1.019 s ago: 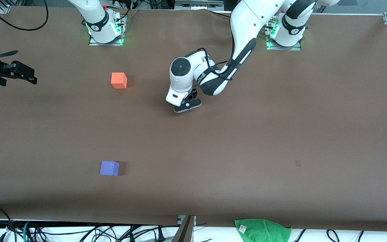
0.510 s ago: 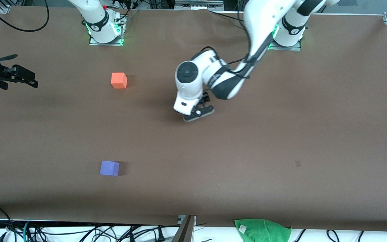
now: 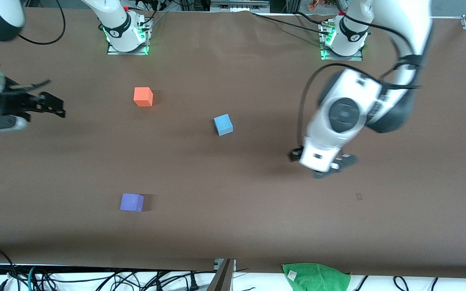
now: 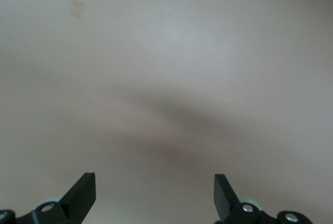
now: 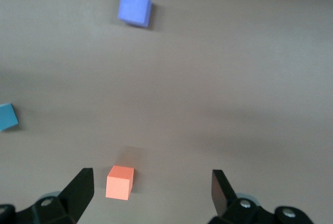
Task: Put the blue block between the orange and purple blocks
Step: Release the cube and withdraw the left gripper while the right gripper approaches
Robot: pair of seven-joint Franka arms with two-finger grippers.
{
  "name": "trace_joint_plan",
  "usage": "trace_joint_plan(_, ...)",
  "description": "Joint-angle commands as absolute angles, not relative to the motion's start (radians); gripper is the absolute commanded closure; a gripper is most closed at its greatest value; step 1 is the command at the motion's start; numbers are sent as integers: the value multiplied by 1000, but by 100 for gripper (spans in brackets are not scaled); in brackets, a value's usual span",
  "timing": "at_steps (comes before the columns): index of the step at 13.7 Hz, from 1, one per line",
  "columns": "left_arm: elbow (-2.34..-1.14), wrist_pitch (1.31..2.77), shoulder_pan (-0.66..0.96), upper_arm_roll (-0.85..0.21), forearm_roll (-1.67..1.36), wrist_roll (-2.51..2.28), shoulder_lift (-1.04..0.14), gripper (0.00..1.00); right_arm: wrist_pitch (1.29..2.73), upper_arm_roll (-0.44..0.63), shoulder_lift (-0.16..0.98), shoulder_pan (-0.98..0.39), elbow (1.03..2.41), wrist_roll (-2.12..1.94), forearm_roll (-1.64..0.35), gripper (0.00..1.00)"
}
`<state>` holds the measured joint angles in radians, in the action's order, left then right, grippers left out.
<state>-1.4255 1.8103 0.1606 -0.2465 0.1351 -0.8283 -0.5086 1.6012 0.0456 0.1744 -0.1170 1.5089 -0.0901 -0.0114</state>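
1. The blue block (image 3: 223,124) sits on the desk (image 3: 257,226), off the line between the orange block (image 3: 143,96) and the purple block (image 3: 132,202).
2. The left hand (image 3: 330,166), open and empty, hangs over bare desk.
3. The right hand (image 3: 51,108), open, is moving in over the desk.
4. Risk: the blue block stays misplaced toward the left arm's end.

Lighting even and bright from overhead. Short soft shadows fall beside each block on the counter (image 3: 233,226). Left arm (image 3: 350,117) shows motion blur; left wrist view is smeared and washed out.
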Motion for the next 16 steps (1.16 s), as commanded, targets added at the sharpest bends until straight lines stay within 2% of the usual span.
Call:
trace_joint_plan(1,-1622,1835,20,-259,112,-628,-329,0,1621,48,247,-143,1500,-104,-21,0)
trace_joint_plan(3,-1716,1864,-64,-261,85,-519,-241,0,1652,48,299,-176,1502,-97,-23,0)
trace_joint_plan(5,-1805,1896,-141,-261,32,-363,-171,0,1744,46,357,-228,1502,-87,-25,0)
trace_joint_plan(8,-1936,1997,-158,-235,0,-267,-106,0,1842,46,411,-348,1502,51,-25,0)
trace_joint_plan(12,-2029,2048,-143,-134,-38,-89,-49,0,1928,48,488,-552,1500,276,-21,0)
trace_joint_plan(16,-2010,2007,-192,-133,-52,-49,-37,0,2066,49,573,-712,1500,469,-9,0)
